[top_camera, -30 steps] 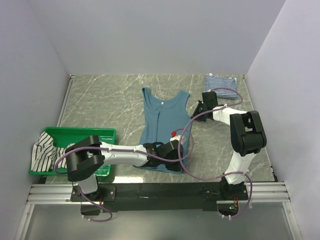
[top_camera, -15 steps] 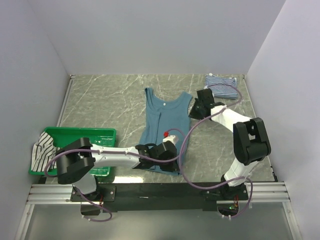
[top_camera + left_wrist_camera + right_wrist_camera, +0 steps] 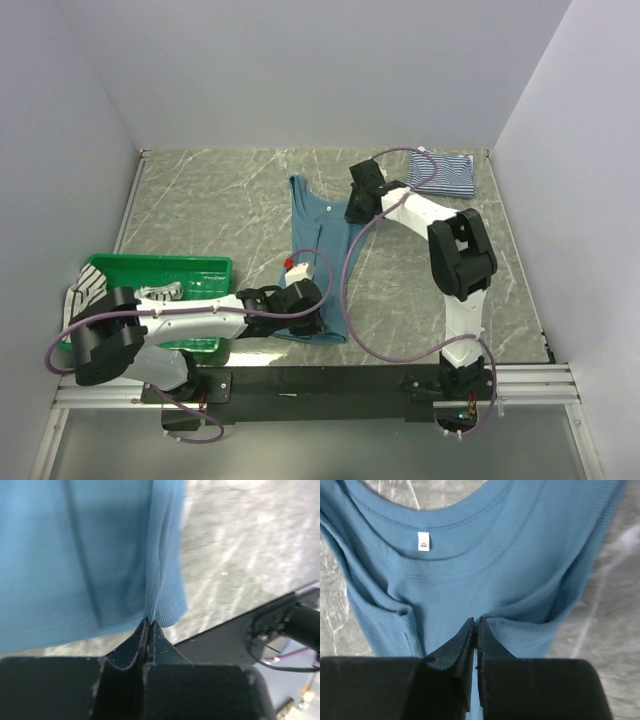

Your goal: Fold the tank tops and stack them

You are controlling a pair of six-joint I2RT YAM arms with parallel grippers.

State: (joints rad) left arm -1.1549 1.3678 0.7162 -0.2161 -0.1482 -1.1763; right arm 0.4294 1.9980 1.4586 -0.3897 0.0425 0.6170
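a robotics lab: bare white walls [image 3: 300, 70] box in a marble-look table [image 3: 200, 200] edged by aluminium rail [image 3: 540, 385].

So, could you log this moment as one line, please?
left end effector: shut on teal tank top hem | right end effector: shut on its upper part

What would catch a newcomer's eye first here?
The teal tank top lies mid-table, pinched at both ends: the left tool shut on its near hem, the right tool shut on its far shoulder edge. A folded fine-striped top sits in the far right corner; a broad-striped top spills from the green basket at left.
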